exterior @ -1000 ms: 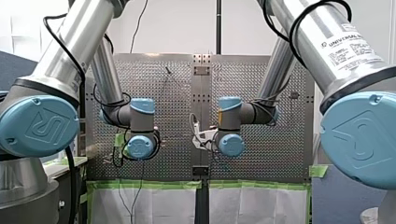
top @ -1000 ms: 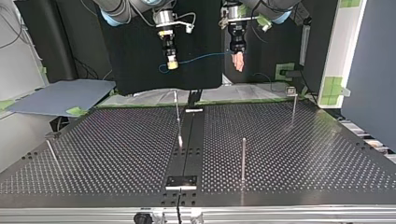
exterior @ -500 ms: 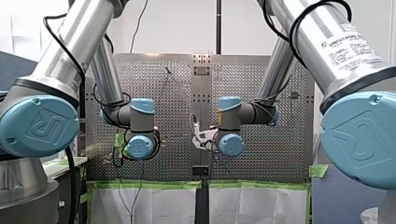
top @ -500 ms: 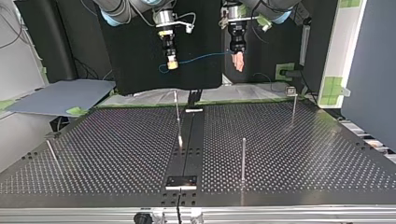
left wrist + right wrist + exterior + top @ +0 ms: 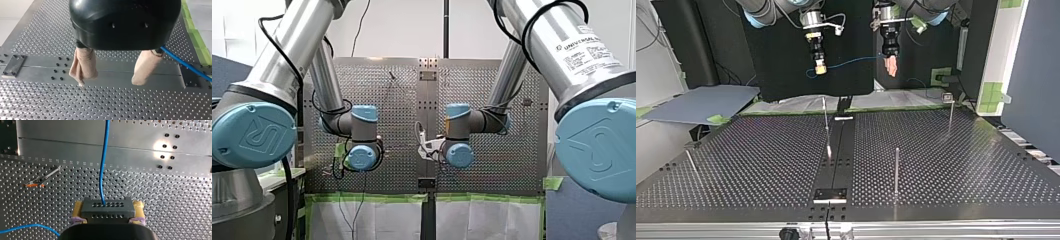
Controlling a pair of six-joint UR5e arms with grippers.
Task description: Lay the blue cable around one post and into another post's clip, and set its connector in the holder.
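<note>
Looking at the top view, you see my right gripper (image 5: 820, 68) (the yellow-padded one) clamped on the dark connector (image 5: 107, 210), in the air above the perforated table (image 5: 961, 165). The blue cable (image 5: 851, 62) runs across to my left gripper (image 5: 110, 80); its beige fingers (image 5: 83, 66) stand wide apart, and the cable passes just beside one.

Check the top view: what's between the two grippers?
Only the blue cable, strung in mid-air from the connector in my right gripper across to my left gripper. The top view shows it.
</note>
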